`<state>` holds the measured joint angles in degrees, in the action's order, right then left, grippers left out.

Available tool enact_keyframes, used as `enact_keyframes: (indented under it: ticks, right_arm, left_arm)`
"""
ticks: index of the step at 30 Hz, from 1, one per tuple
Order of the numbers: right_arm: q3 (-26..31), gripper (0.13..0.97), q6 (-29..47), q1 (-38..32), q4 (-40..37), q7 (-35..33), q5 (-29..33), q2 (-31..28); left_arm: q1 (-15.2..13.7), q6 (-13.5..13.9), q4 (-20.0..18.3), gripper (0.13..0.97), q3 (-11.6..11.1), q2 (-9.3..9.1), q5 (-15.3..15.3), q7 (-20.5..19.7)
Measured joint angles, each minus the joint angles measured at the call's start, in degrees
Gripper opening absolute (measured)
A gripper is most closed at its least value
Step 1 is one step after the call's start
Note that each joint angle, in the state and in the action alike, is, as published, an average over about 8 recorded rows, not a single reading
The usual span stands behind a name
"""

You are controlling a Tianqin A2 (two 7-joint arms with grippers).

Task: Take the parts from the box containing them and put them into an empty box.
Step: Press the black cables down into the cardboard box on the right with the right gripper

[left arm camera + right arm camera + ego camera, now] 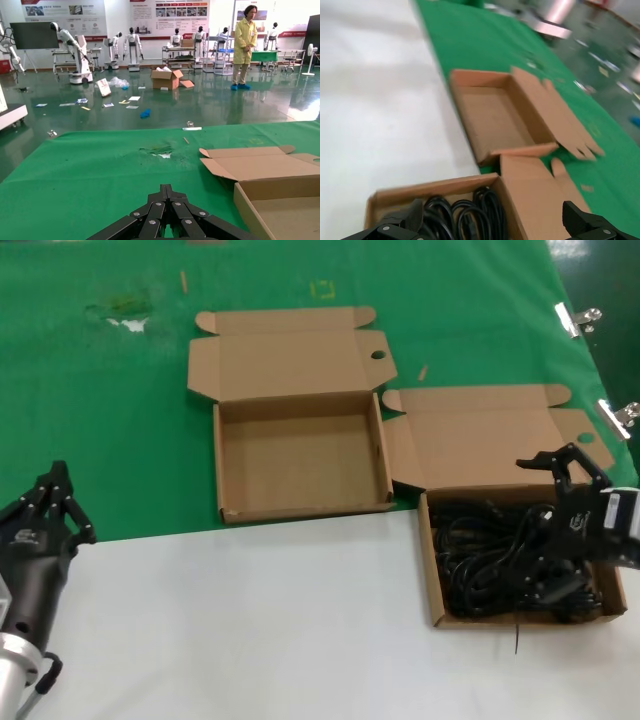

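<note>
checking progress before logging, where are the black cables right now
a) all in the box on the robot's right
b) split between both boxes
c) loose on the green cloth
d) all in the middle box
a: the black cables all lie in the right box under the right gripper; the middle box holds nothing.

Brown boxes, black cables, green and white table

Two plain brown cardboard boxes point(300, 455) point(520, 550); glossy black cables point(500, 560) in the 4 o'clock one; green cloth point(100, 420) beyond white tabletop point(250, 620); both grippers point(55, 500) point(565, 465) black.
</note>
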<state>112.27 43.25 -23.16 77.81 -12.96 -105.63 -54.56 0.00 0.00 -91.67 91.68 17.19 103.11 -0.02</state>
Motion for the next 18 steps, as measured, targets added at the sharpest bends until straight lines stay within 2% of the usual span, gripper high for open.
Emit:
enact_keyframes:
  ticks: [4,9,14,18]
  right_arm:
    - [0.8,0.966,9.1,-5.4,-3.5,-9.2,2.3,0.1]
    - [3.3,0.966,17.7,-13.0,-8.3,-20.7,7.9,1.0]
    - [6.1,0.966,21.9,-19.3,-13.4,-29.8,14.2,3.0]
    - [7.7,0.966,23.6,-22.5,-16.0,-34.4,17.7,4.5]
  left_arm:
    - [0.0,0.0,0.0,0.140,0.0,0.00,0.0,0.0]
    - [0.0,0.0,0.0,0.140,0.0,0.00,0.0,0.0]
    - [0.0,0.0,0.0,0.140,0.0,0.00,0.0,0.0]
    - [0.0,0.0,0.0,0.140,0.0,0.00,0.0,0.0]
